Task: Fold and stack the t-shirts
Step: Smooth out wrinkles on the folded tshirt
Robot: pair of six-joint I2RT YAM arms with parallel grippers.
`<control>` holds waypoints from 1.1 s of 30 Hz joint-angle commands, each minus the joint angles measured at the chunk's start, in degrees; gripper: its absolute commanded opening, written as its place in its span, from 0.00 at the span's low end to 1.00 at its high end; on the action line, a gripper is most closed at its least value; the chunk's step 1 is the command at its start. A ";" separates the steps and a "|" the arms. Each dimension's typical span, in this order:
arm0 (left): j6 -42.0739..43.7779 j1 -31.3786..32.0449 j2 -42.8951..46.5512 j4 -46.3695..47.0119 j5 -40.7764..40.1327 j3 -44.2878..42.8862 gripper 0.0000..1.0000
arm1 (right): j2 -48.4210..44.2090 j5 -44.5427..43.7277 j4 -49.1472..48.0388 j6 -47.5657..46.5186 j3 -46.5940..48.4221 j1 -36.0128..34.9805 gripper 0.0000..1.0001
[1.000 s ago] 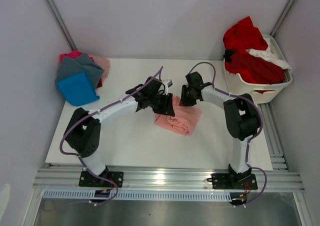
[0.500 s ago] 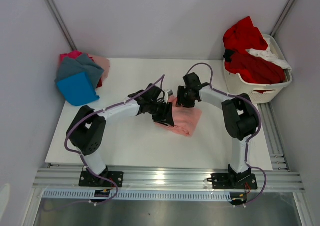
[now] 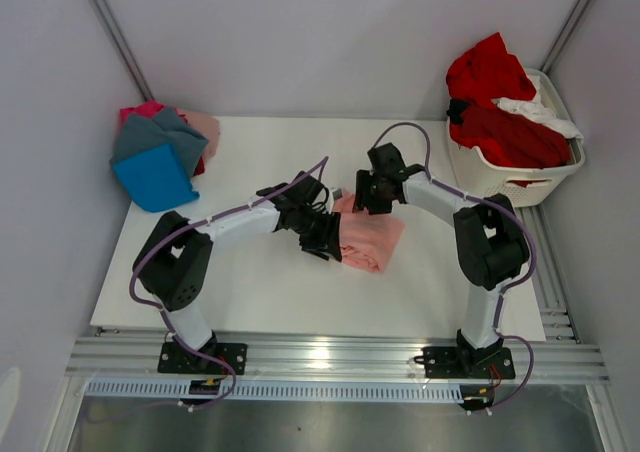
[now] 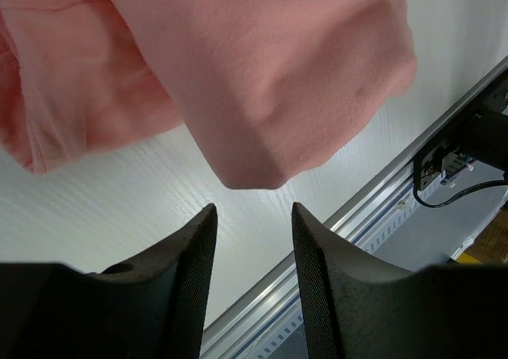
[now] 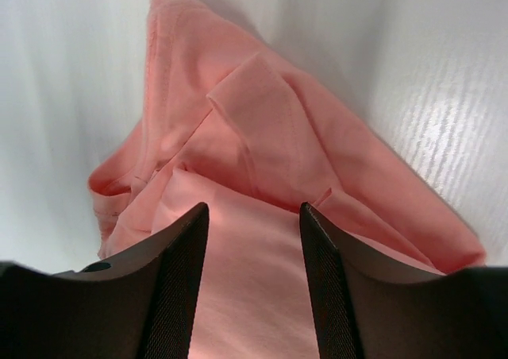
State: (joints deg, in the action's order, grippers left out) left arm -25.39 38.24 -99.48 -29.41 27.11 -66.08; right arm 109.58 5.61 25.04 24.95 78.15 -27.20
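Just ahead of the left claw (image 4: 252, 212), spread and empty, sits the rounded fold of the salmon-pink t-shirt (image 4: 262, 65) on the bench (image 4: 119, 208); the right claw (image 5: 254, 216), also spread, hovers over its seams.

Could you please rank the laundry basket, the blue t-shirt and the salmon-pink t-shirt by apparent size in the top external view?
1. laundry basket, clearly the largest.
2-3. blue t-shirt and salmon-pink t-shirt look about alike; the salmon-pink one is partly covered, so I would not rank them.
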 commanded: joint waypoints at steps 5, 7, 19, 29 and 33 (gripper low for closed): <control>1.13 0.26 0.25 -0.48 -1.09 -2.02 0.46 | 0.45 2.83 -2.00 -1.22 -0.28 -0.84 0.53; 0.87 0.26 0.52 0.57 -1.89 -2.29 0.46 | 1.33 3.18 -3.85 -1.31 -0.63 -0.84 0.53; -1.59 0.26 5.52 12.00 -1.10 1.48 0.52 | 3.71 6.00 -4.29 -1.92 -1.68 -1.10 0.34; -1.86 1.57 3.07 14.03 -1.89 2.81 0.42 | 3.71 6.09 -3.77 -2.01 -1.16 -1.36 0.07; -0.46 2.01 1.05 10.78 -1.98 0.61 0.20 | 3.54 5.91 -3.94 -2.19 -0.98 -1.36 0.00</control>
State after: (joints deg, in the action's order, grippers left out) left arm -26.94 39.66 -96.88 -17.54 25.26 -62.72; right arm 113.91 11.09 21.17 23.40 76.73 -28.12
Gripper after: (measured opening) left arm 0.240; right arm 0.009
